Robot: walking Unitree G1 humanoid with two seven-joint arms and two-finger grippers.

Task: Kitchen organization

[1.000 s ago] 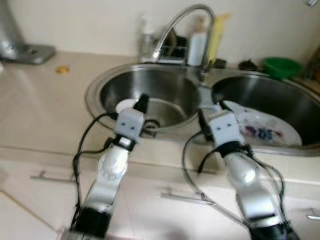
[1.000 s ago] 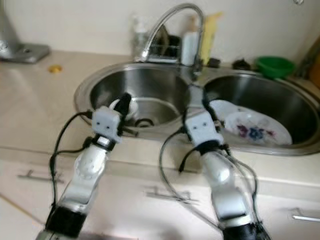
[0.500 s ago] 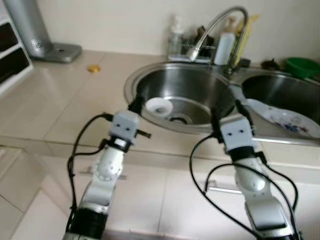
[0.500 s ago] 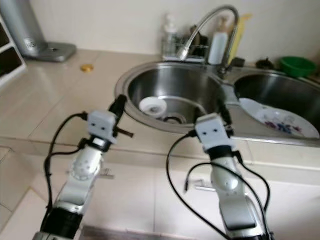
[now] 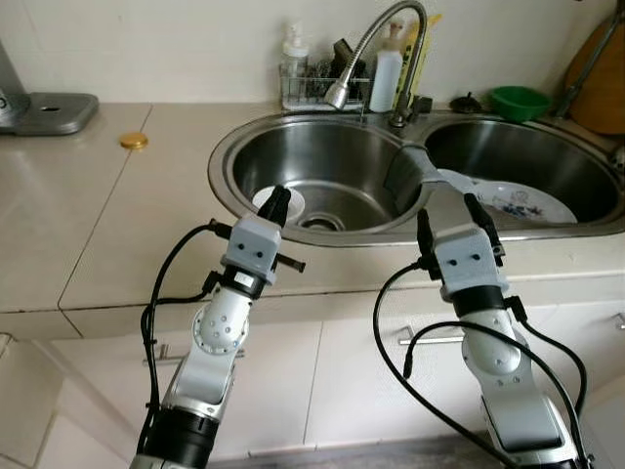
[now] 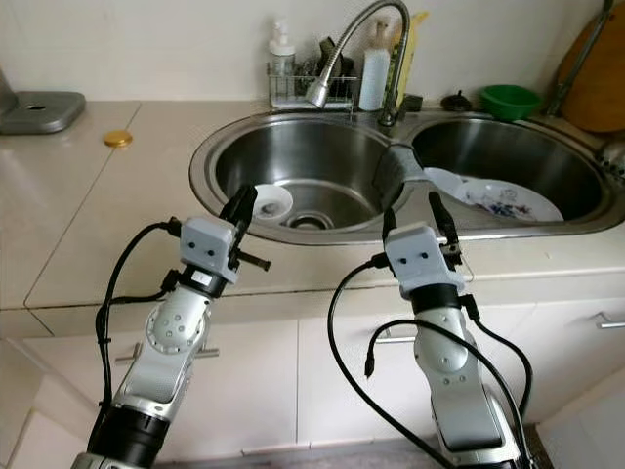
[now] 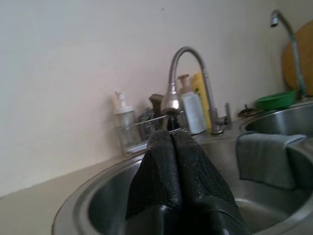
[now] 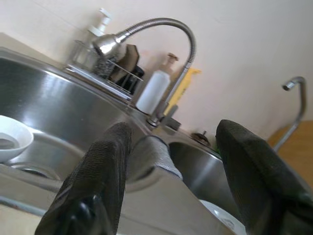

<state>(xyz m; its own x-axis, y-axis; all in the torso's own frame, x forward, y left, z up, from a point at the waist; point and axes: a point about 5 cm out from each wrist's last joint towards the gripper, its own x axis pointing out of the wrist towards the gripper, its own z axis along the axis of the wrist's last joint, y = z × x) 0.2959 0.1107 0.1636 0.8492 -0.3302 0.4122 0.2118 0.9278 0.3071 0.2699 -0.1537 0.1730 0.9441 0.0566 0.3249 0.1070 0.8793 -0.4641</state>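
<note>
Both arms reach toward the double sink [image 5: 220, 161]. Left claw [image 5: 277, 203] pinched together over the small white bowl [image 6: 268, 202], sitting upright in the left basin; right claw [image 6: 418, 217] spread wide. The flowered plate [image 5: 518, 202] leans in the right basin. Camera's pulled back since a moment ago; dishes unmoved.

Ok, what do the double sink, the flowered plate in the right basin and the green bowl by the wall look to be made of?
The double sink looks like brushed stainless steel: silvery grey with soft reflections. The flowered plate seems glazed ceramic, white and glossy with a printed pattern, though melamine is possible. The green bowl is probably plastic, judging by its uniform bright colour and dull sheen.
</note>
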